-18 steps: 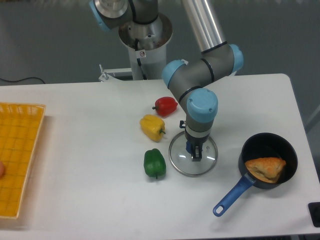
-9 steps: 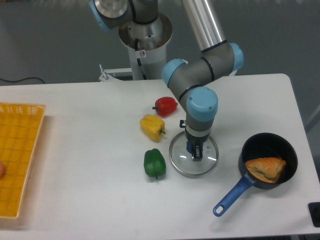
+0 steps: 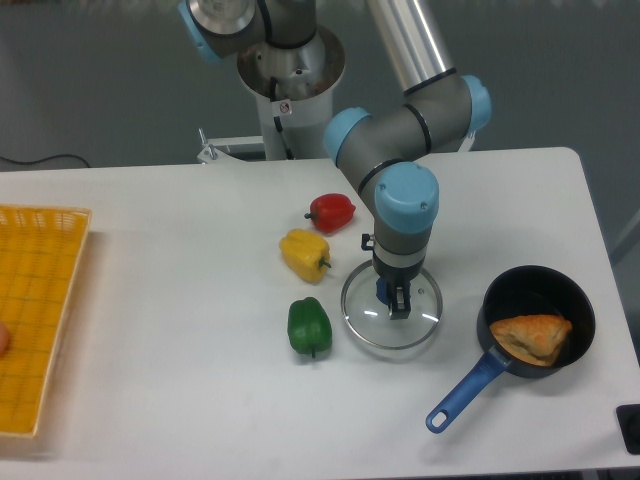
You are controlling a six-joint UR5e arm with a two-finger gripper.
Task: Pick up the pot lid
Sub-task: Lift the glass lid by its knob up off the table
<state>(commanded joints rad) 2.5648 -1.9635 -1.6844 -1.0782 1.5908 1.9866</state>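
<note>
The pot lid [image 3: 408,325], transparent and round with a thin rim, lies directly beneath the end effector [image 3: 386,275], whose two fingers are closed on its blue knob [image 3: 383,291]; its height above the white desk [image 3: 180,400] cannot be told. Left of the end effector in the view are a yellow pepper [image 3: 303,252], near the lid, and a red pepper [image 3: 330,213] farther back. A green pepper [image 3: 309,326] lies to the front left. To the front right, a black pan [image 3: 576,350] contains an orange-brown item [image 3: 535,337]; its blue handle [image 3: 466,391] points obliquely toward the front. Well apart on the far left stands a yellow crate [image 3: 42,330], cut off by the frame.
</note>
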